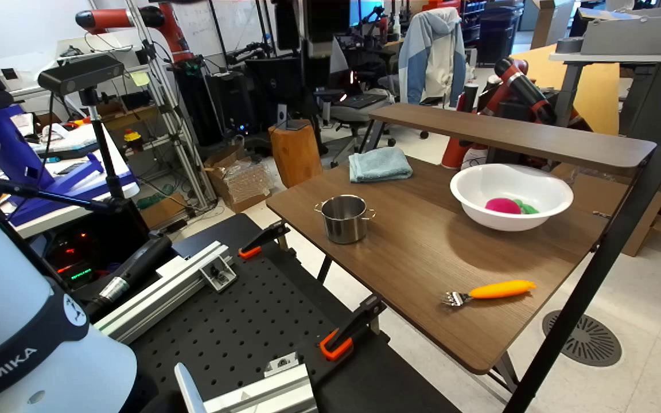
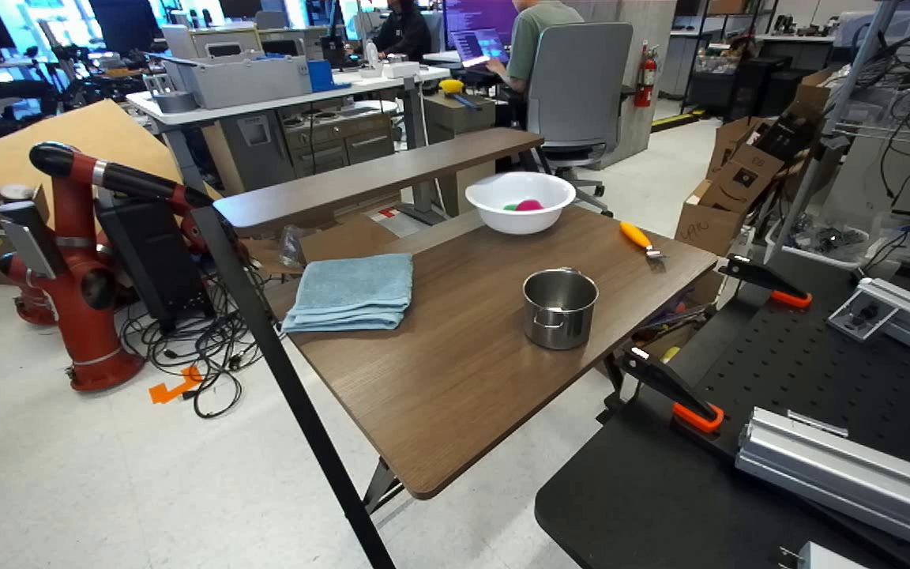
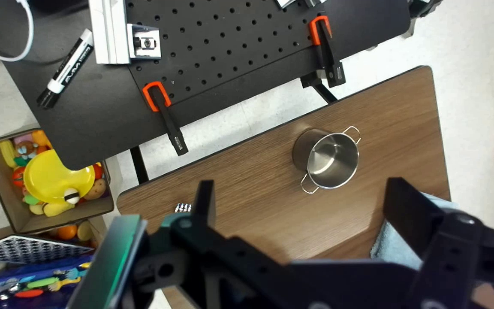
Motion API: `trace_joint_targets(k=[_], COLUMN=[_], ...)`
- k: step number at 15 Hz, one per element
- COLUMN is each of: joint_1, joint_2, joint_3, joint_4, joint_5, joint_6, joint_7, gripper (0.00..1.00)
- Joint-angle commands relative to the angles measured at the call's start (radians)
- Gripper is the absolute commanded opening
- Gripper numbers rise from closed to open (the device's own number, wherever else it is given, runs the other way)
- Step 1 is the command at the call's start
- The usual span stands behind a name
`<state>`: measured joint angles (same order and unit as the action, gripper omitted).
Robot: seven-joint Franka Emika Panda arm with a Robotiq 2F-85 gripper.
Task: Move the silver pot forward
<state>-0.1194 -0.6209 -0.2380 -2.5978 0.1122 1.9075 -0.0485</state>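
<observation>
A small, cylindrical, silver metal pot (image 1: 346,223) stands upright on the brown wood-grain counter (image 1: 411,252), near the edge facing the black perforated worktop (image 1: 264,312), while the black two-fingered end effector (image 3: 303,201) has its fingers (image 3: 204,204) well apart, gripping nothing. It should be light, stiff and slick, best pinched by its wall, not its thin wire handles (image 3: 351,128). Its mouth points up, axis vertical, the handle line oblique to that edge.
</observation>
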Motion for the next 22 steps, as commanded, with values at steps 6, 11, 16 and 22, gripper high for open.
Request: trace_joint_targets(k=[6,11,16,22], joint_1=[0.020,0.067,0.111,0.171], joint_2=[0.196,0.365,0.574,0.826], joint_3=[0.111,0.197,0.261,0.260], joint_4=[-0.090,-0.145,-0.145,-0.083], joint_5=[0.053,0.036,0.016,-0.077], joint_6=[0.271,0.510,0.705,0.927], joint_7=[0.068,0.154,0.243,0.354], gripper=[1.00,1.00,1.00,1.00])
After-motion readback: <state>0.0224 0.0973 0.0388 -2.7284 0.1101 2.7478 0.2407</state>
